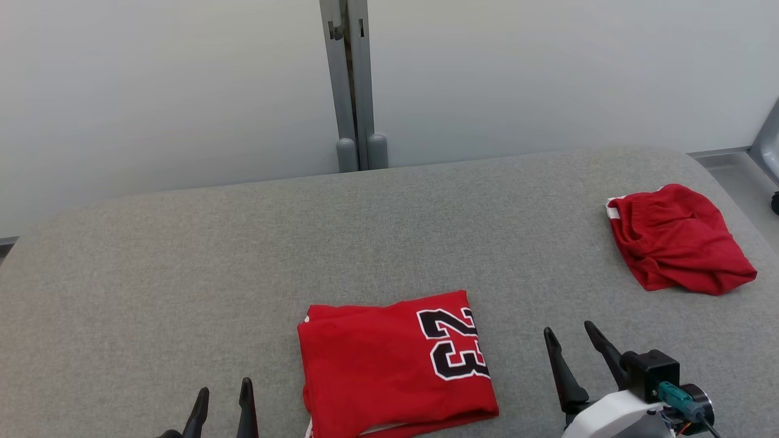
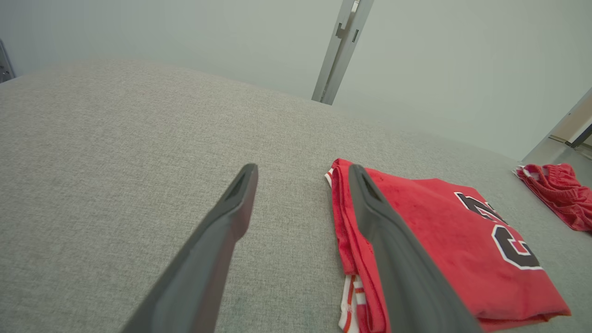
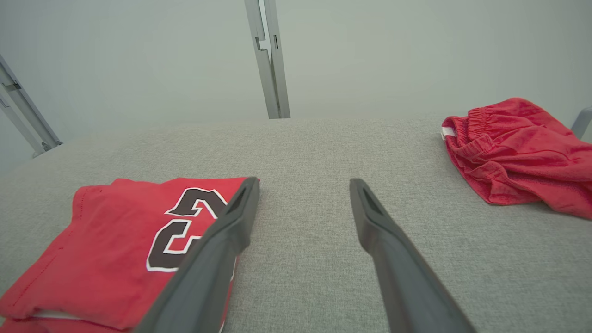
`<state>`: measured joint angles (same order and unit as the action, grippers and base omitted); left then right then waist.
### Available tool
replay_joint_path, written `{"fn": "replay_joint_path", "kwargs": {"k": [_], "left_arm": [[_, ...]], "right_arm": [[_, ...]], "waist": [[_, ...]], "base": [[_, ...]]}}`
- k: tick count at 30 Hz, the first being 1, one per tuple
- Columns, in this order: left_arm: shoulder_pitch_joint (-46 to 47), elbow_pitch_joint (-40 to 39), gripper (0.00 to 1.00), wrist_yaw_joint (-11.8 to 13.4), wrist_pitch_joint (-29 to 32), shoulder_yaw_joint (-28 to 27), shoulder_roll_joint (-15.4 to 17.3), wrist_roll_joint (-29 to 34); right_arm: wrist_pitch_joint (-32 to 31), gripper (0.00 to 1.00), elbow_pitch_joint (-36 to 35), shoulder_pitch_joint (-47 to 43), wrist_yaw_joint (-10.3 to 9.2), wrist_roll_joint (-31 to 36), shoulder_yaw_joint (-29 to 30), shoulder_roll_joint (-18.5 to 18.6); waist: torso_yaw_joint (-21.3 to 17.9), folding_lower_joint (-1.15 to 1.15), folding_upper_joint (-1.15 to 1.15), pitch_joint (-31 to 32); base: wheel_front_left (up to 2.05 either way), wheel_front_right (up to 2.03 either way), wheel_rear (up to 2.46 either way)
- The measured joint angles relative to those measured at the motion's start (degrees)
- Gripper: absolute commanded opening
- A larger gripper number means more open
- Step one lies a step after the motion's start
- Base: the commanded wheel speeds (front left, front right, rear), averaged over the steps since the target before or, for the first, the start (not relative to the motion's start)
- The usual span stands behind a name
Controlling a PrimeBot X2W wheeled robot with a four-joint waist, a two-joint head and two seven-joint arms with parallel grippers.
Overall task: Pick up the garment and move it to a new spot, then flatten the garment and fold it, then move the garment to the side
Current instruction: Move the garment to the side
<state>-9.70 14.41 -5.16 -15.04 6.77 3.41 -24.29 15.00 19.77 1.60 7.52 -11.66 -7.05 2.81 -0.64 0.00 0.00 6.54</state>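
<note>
Though apart — one jersey (image 1: 395, 365), one bundle (image 1: 678, 240)

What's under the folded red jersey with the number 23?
The folded red number-23 jersey lies on the grey fabric tabletop; red-and-white striped trim peeks from beneath its edge. Anything else underneath is covered.

The left gripper (image 1: 225, 385) stood with jaws spread wide, empty. The right gripper (image 1: 569, 328) gaped likewise, fingers leaning toward the left gripper, its pale wrist (image 1: 614, 417) just behind them
</note>
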Motion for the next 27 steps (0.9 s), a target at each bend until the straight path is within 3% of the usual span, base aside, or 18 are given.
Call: {"fn": "replay_joint_path", "kwargs": {"k": [7, 12, 21, 27], "left_arm": [[0.01, -0.09, 1.0, -0.27, 0.0, -0.4, -0.19, 0.2], [0.12, -0.27, 1.0, -0.37, 0.0, -0.45, -0.24, 0.59], [0.83, 0.6, 1.0, -0.71, 0.0, 0.49, -0.34, 0.71], [1.0, 1.53, 1.0, -0.73, 0.0, 0.87, -0.37, 0.22]], "right_arm": [[0.0, 1.0, 1.08, 1.05, 0.0, 1.12, -0.69, 0.02], [-0.19, 1.0, 4.06, 7.47, 0.0, 4.58, -2.8, -0.02], [-11.71, 1.0, 13.66, 16.88, 0.0, 5.91, -7.0, -0.02], [-19.76, 1.0, 20.24, 19.02, 0.0, 2.34, -10.06, 0.01]], "waist": [[0.29, 0.0, 0.0, -0.35], [0.84, 0.0, 0.0, -1.04], [3.66, 0.0, 0.0, -2.26], [6.09, 0.0, 0.0, -3.13]], "base": [[0.0, 0.0, 0.0], [0.0, 0.0, 0.0], [0.0, 0.0, 0.0], [0.0, 0.0, 0.0]]}}
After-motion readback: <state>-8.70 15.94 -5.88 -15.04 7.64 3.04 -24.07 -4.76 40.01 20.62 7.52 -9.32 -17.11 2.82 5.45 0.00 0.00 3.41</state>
